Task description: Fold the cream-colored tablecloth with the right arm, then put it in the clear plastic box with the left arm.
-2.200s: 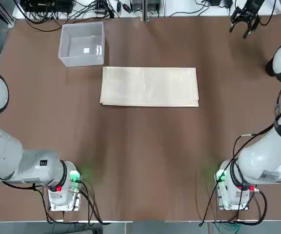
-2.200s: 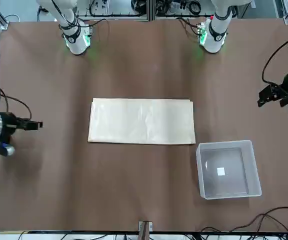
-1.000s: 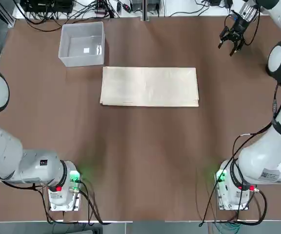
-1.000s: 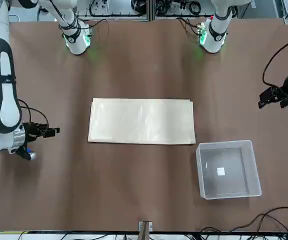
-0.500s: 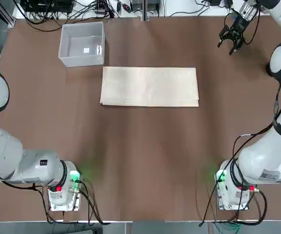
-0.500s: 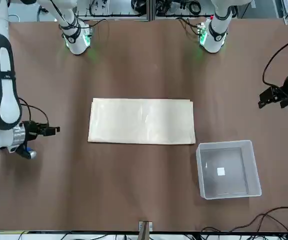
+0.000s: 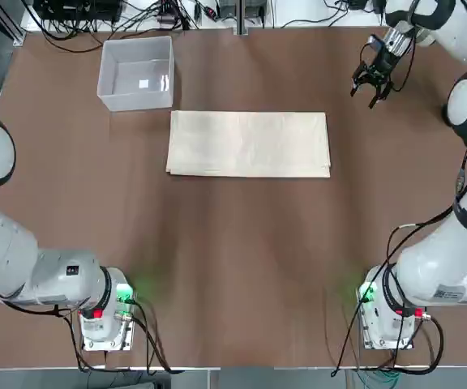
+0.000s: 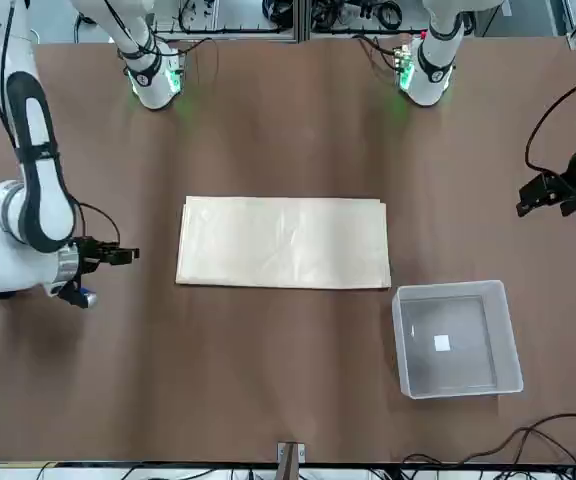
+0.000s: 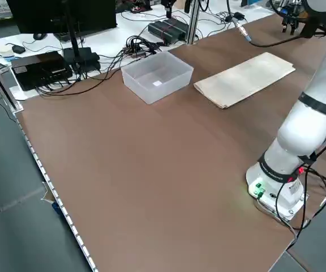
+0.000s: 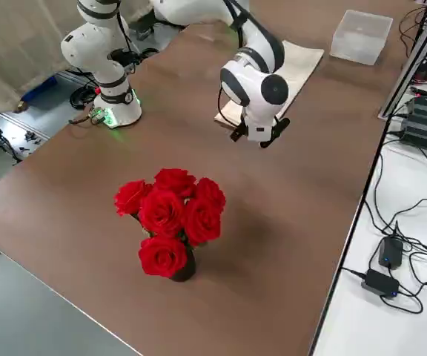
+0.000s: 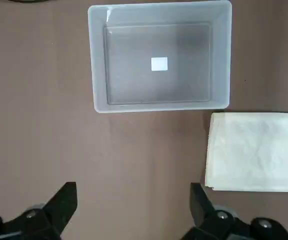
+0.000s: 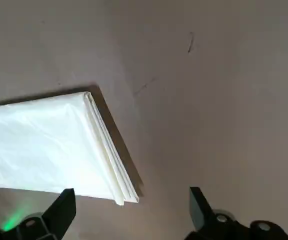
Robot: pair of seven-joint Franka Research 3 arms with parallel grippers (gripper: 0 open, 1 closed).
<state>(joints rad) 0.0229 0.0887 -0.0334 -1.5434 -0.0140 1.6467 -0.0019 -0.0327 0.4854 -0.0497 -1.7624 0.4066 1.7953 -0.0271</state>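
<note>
The cream-colored tablecloth (image 7: 248, 143) lies flat mid-table as a folded, layered rectangle. The clear plastic box (image 7: 136, 101) stands just beyond the cloth's left end with only a small white label inside. My right gripper (image 7: 364, 94) hovers open and holding nothing, above the bare table a little past the cloth's far right corner. In the right wrist view that layered corner (image 12: 104, 150) lies ahead of the spread fingers (image 12: 64, 206). My left gripper (image 8: 530, 197) hangs high at the table's left side; its wrist view shows open fingers (image 11: 66, 199), the box (image 11: 98, 65) and the cloth's end (image 11: 256, 150) below.
A vase of red roses (image 10: 172, 219) stands on the table's right part, to the right of the right gripper. Cables and electronics (image 7: 136, 12) line the far edge. The two arm bases (image 7: 104, 312) (image 7: 387, 312) sit at the near edge.
The right gripper has swung from near the far right corner toward the tablecloth's right end, still open. The left arm, cloth and box have not moved.
</note>
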